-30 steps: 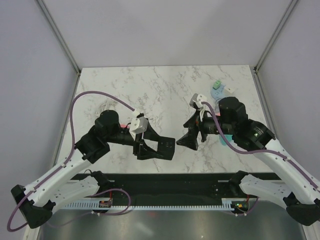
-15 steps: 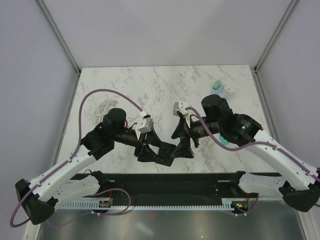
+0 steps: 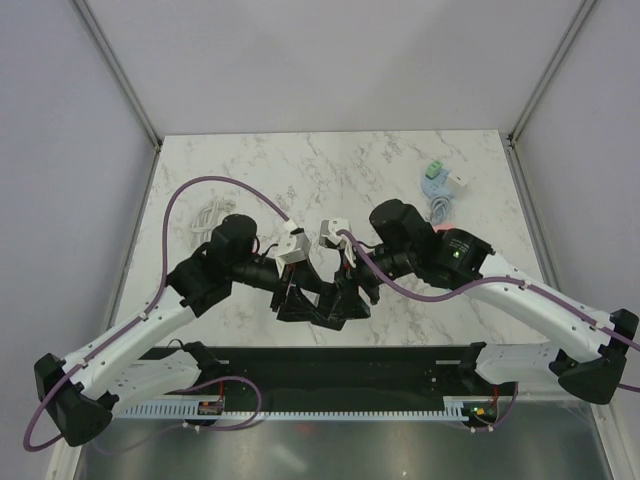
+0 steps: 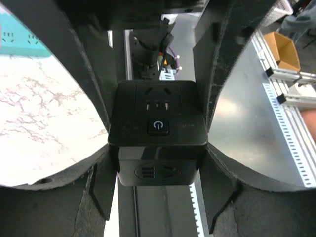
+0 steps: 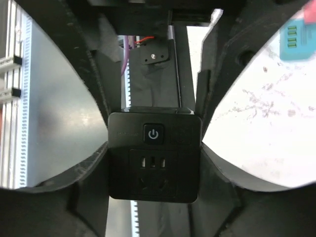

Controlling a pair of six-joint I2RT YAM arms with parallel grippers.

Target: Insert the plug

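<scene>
A black power socket cube point(image 3: 331, 301), with a power button and socket holes on its face, is held in the air over the table's front edge. My left gripper point(image 3: 316, 304) is shut on it from the left, and its fingers press the cube's sides in the left wrist view point(image 4: 158, 163). My right gripper point(image 3: 346, 297) has come in from the right, and its fingers touch both sides of the same cube point(image 5: 154, 163). A coiled white cable point(image 3: 207, 216) lies on the marble at the left. I cannot make out its plug.
A teal and green adapter block with a small white piece point(image 3: 437, 179) lies at the back right of the marble table point(image 3: 330, 170). Another teal thing shows in the right wrist view point(image 5: 296, 37). A black rail and grey frame run along the front edge point(image 3: 330, 365).
My right arm has swung left from the table's right side to the centre and closed around the socket cube. My left arm has moved slightly down with the cube.
</scene>
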